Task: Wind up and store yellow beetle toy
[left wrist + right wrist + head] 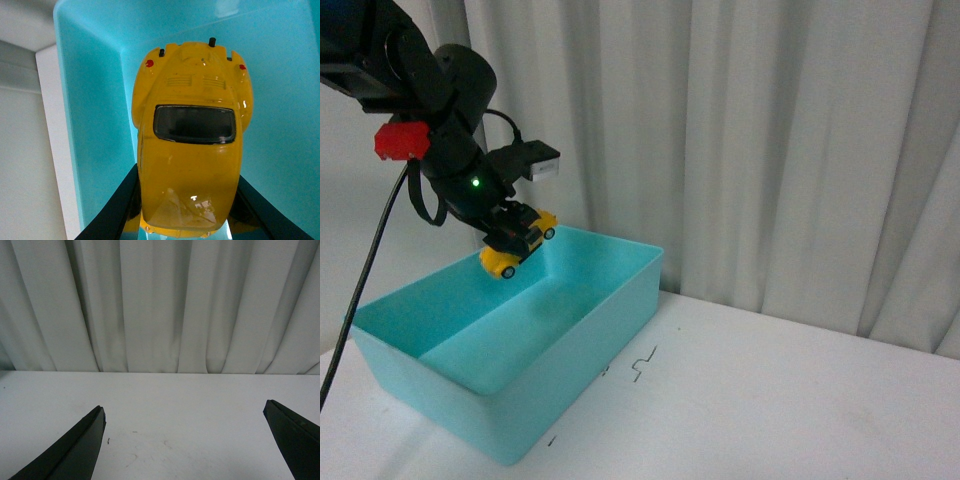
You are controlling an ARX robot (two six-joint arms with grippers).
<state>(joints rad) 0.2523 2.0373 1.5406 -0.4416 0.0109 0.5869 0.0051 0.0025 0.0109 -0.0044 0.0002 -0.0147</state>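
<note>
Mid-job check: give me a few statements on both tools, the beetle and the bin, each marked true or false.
1. The left tool is shut on the yellow beetle toy. True.
2. The toy lies on the floor of the turquoise bin. False: it hangs in the air over the bin.
3. The right tool is open and holds nothing. True.
4. The right tool hovers over the bin. False: only the white table lies below it.

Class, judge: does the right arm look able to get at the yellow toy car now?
Probably not easily: the left gripper clamps the toy car above the blue bin, while the right gripper sits open over the table, facing the curtain.
</note>
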